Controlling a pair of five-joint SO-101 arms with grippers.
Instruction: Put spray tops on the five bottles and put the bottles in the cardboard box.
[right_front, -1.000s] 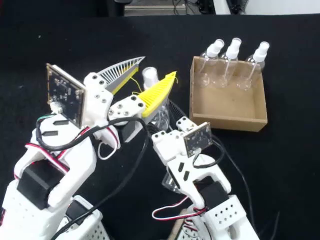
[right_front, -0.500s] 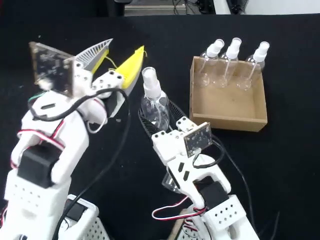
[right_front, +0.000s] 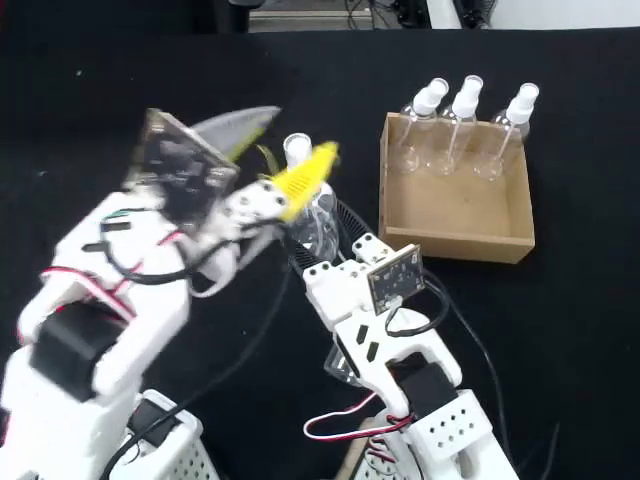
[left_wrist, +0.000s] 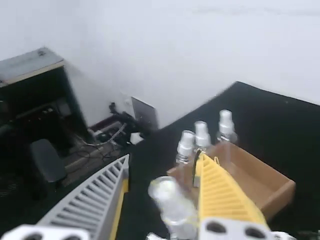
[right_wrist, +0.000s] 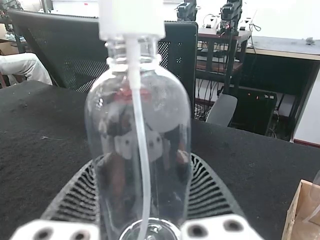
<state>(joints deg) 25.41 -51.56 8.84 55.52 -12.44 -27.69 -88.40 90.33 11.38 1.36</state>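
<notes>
Clear plastic bottle (right_wrist: 140, 150) stands upright left of the brown cardboard box (right_front: 455, 245), clamped in the right hand (right_front: 318, 236) so the left hand (left_wrist: 162, 167), spread apart, can seat its white spray top (right_front: 297, 150).

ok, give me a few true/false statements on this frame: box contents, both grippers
1. Three bottles stand in the cardboard box. True.
2. Those bottles have no tops on. False: each carries a white top.
3. The right gripper holds a clear bottle upright. True.
4. The left gripper is shut on that bottle's spray top. False: its jaws are open, one on each side of the top.
5. The held bottle is inside the box. False: it is outside the box, over the black table.
</notes>
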